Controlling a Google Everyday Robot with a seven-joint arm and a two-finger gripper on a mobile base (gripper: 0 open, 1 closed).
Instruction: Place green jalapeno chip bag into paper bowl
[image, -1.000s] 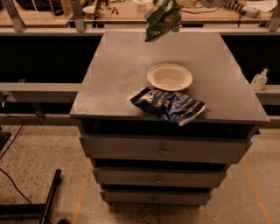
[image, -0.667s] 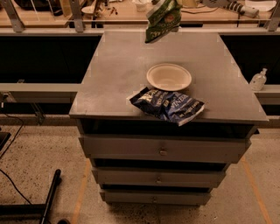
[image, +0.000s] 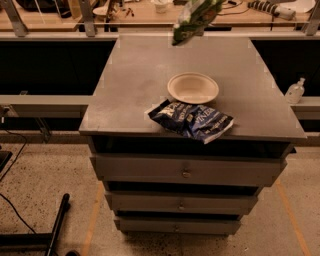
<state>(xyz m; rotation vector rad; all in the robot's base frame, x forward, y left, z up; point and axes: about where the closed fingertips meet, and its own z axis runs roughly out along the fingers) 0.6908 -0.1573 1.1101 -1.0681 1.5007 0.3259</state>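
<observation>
Grey cabinet top (image: 135, 85) over three drawers (image: 186, 171), with a wooden workbench (image: 145, 12) behind. The paper bowl (image: 193, 87) sits near the middle of the top. A dark-blue chip bag (image: 192, 120) lies against its near rim. The green jalapeno chip bag (image: 194, 19) hangs in the air above the far edge, well apart from the bowl and cut by the upper border. The gripper lies beyond that border, out of view; whether it is clamped cannot be told.

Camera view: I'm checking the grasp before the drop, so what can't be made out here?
- The tool: out of frame, above the top edge over the green bag.
- Top of the green bag: cut off by that edge.
- Fine print on the blue bag: too small to read.
</observation>
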